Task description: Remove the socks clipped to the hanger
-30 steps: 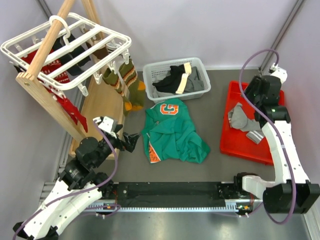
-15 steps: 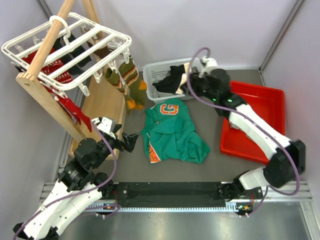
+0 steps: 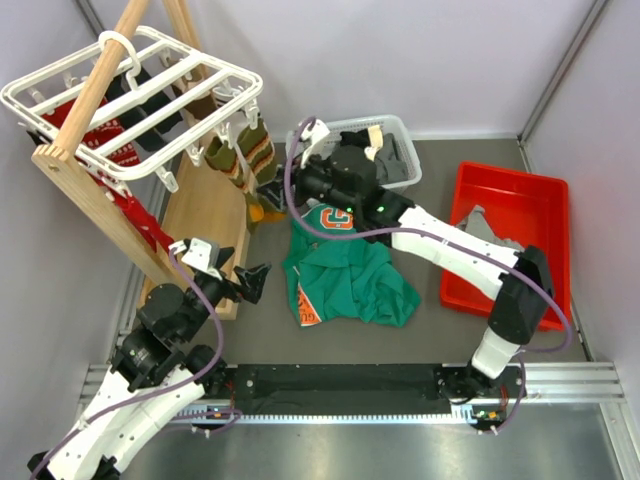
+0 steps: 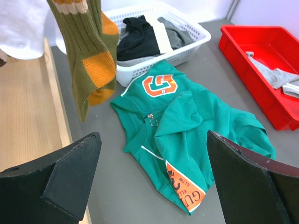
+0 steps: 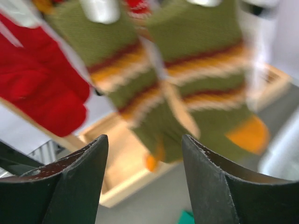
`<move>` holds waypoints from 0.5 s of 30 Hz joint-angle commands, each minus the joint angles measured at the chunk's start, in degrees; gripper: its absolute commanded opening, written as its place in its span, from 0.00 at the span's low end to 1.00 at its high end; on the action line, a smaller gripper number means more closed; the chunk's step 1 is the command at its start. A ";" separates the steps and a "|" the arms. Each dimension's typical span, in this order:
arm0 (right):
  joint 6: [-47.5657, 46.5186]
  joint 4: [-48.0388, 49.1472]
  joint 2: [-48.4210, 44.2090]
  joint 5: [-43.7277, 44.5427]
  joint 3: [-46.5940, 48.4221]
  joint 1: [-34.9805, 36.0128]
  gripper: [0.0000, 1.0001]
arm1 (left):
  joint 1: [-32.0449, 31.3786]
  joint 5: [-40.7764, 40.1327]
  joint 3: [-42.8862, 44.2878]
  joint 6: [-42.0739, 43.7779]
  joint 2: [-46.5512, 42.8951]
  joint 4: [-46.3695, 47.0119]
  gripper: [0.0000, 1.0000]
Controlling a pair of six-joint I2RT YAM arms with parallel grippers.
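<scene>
Striped socks [image 5: 201, 79] hang clipped to the hanger [image 3: 228, 66]. They look soft, light and limp, and I judge the ribbed leg just under the clips [image 5: 100, 9] the best hold. My right pincer [image 5: 145, 182] gapes wide just before them. The right wrist view shows those clips, blurred; the left wrist view, past my wide left pincer [image 4: 154, 186], shows orange heels.

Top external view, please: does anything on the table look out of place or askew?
The green hoodie lies crumpled on the table in front of the white basket rather than inside it. Nothing looks spilled or damaged.
</scene>
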 commanded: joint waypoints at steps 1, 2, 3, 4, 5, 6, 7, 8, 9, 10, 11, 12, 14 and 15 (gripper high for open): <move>-3.87 4.51 4.63 -1.92 8.30 3.42 0.65 | -0.10 -2.49 -0.33 0.60 -1.04 2.45 0.99; -4.32 4.15 5.52 -1.31 9.28 3.86 0.65 | -0.10 -2.76 -0.33 0.51 -1.13 2.36 0.99; -4.76 3.98 6.23 -0.70 10.16 4.12 0.65 | -0.10 -2.85 -0.33 0.51 -1.31 2.45 0.99; -5.46 3.71 7.63 -0.08 11.56 4.74 0.66 | -0.10 -2.94 -0.33 0.51 -1.66 2.45 0.99; -5.90 3.62 8.16 0.71 12.27 5.00 0.66 | -0.10 -3.11 -0.41 0.51 -1.75 2.53 0.99; -5.99 3.54 8.69 1.15 12.71 5.27 0.66 | -0.10 -3.20 -0.41 0.51 -1.92 2.53 0.99; -6.51 3.19 9.22 1.50 13.76 5.62 0.66 | -0.10 -3.29 -0.50 0.51 -2.10 2.45 0.99; -6.43 2.92 10.09 2.38 14.29 5.80 0.65 | -0.10 -3.38 -0.50 0.51 -2.19 2.62 0.99; -6.43 2.66 10.54 2.91 14.82 6.06 0.65 | -0.10 -3.46 -0.68 0.51 -2.27 2.62 0.99; -6.43 2.13 10.89 3.44 15.78 6.32 0.61 | -0.10 -3.46 -0.59 0.60 -2.28 2.62 0.99; -6.52 1.17 11.33 4.22 16.23 6.41 0.57 | -0.10 -3.55 -0.68 0.60 -2.19 2.54 0.99; -6.26 0.73 11.59 4.58 16.58 6.41 0.50 | -0.10 -3.73 -0.68 0.69 -2.19 2.62 0.99; -5.20 0.02 11.33 5.37 16.94 6.50 0.19 | -0.10 -3.82 -0.59 0.69 -2.01 2.54 0.99; -4.94 -0.24 10.72 5.55 16.85 6.50 0.11 | -0.10 -4.08 -0.59 0.69 -2.01 2.53 0.99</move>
